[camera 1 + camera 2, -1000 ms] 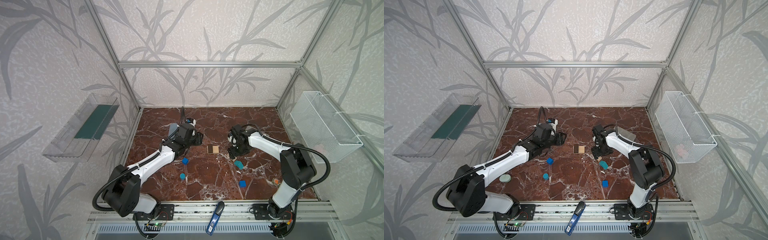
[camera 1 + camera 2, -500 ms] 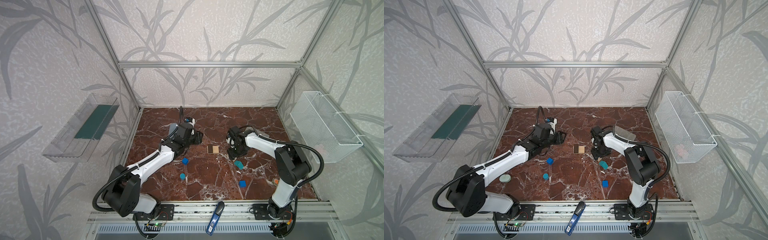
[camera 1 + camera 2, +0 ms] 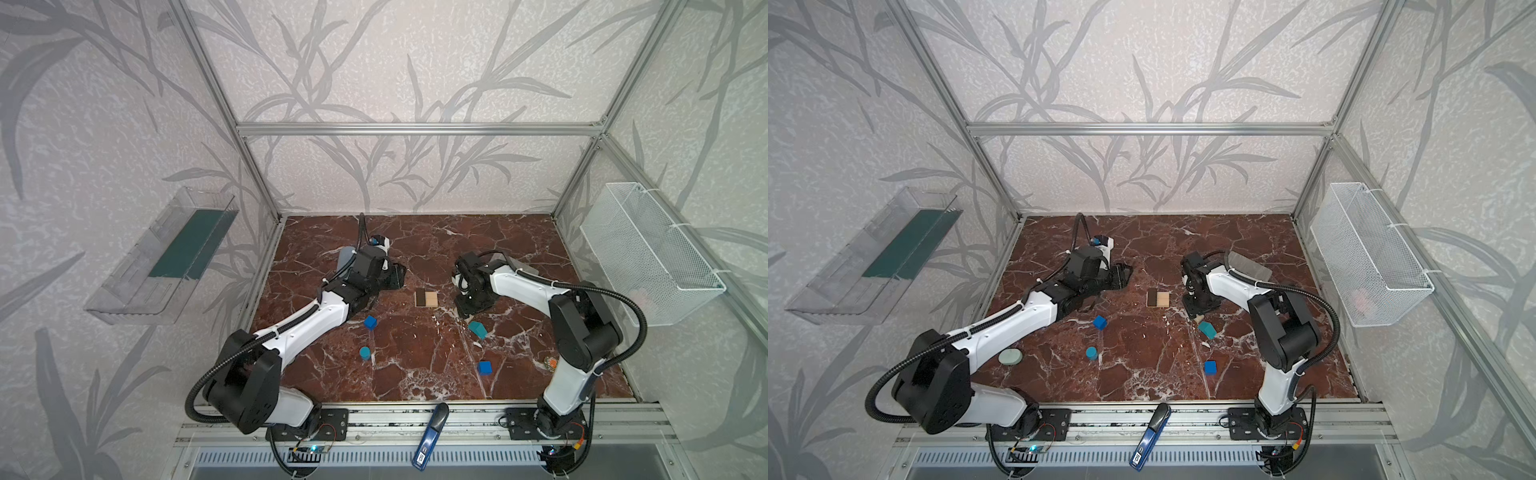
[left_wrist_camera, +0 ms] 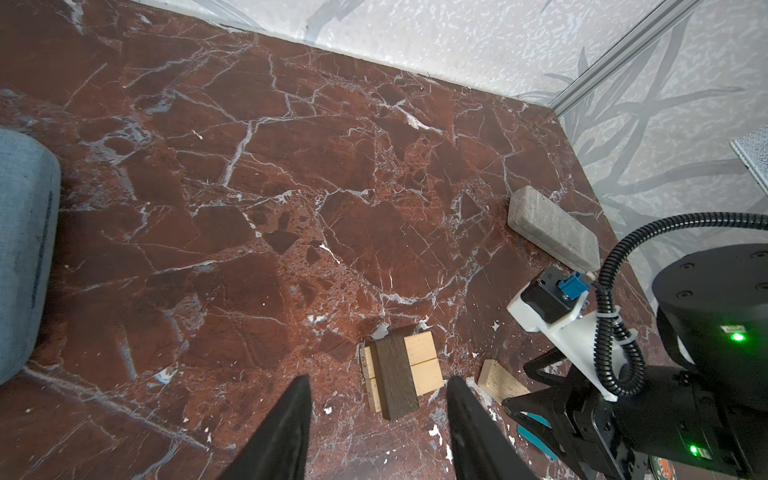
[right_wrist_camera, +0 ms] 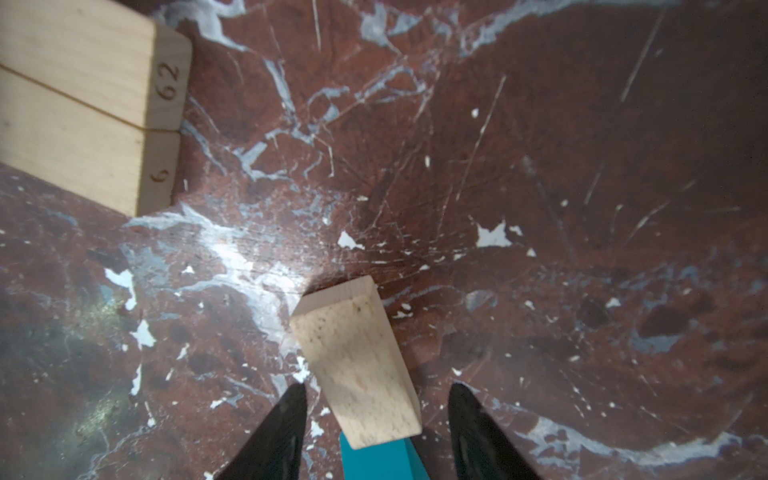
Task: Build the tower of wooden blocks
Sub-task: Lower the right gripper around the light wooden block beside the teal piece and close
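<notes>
looking down your right wrist view, the right gripper point(image 5: 377, 387) has its fingers point(image 5: 286, 428) spread either side of the loose pale bar point(image 5: 353, 357), with gaps on both sides, so nothing is pinched yet. one end of that bar seems propped on the teal house piece point(image 5: 374, 461), which is likely why you straddle its narrow width. the tower point(image 3: 427, 298) is only two pale bars side by side with the dark brown bar point(image 4: 395, 374) laid across them, near your right gripper. your left gripper point(image 4: 378, 379) hangs spread and empty, facing that base, probably to steady it. the blue cubes point(image 3: 370, 322) and blue cylinder point(image 3: 365, 352) lie apart on the marble table point(image 3: 415, 245)
</notes>
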You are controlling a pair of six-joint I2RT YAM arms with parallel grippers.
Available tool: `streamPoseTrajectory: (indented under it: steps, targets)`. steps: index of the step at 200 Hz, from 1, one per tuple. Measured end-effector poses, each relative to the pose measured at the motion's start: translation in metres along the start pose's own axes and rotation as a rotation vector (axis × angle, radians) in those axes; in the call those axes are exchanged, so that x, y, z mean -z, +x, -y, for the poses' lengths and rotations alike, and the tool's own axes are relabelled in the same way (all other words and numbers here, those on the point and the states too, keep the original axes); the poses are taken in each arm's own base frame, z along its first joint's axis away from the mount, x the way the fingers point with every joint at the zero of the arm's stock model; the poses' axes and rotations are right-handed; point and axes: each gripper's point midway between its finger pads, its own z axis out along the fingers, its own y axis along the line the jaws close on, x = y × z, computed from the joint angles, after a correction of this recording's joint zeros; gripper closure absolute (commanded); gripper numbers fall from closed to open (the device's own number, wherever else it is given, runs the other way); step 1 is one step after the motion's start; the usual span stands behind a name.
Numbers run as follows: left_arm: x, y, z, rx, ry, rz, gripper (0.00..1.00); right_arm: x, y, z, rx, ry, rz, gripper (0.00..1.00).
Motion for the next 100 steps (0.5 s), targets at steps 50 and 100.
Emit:
streamPoseTrajectory:
  steps: [50,100]
  targets:
    - [-0.0001,0.0002,-0.0005,0.006,-0.002,0.000,0.49,-0.0047,0.0003,0.0001,-0.001,0.000,-0.008,0.44]
    - [-0.0001,-0.0001,-0.0020,0.006,-0.010,0.002,0.49,-0.0100,0.0004,0.0002,-0.004,0.001,-0.014,0.57]
